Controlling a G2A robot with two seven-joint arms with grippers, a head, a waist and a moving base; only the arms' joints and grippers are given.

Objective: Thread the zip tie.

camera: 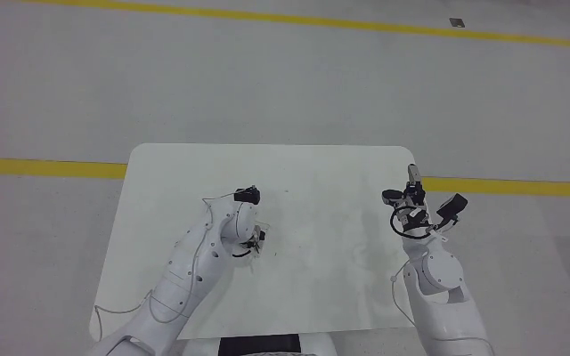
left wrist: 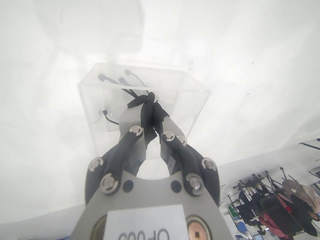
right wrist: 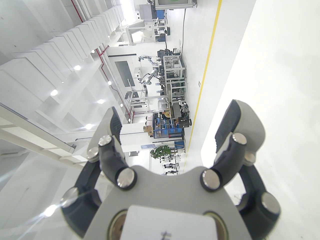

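We see a white rectangular table (camera: 338,178) from above, with both robot arms over it. The left gripper (left wrist: 150,101) sits over the table's middle left, reaching down into a small clear plastic box (left wrist: 190,101) that stands on the table. Several black plastic zip ties (left wrist: 101,77) lie loose inside this box, some along its far side and one near a side wall. The left gripper is clenched, its dark-wrapped fingertips (left wrist: 156,112) pinched together on a few of the ties at the middle of the box. The right gripper (right wrist: 172,111) hangs at the table's right edge, well apart from the box, its fingers spread wide and pointing out across the room.
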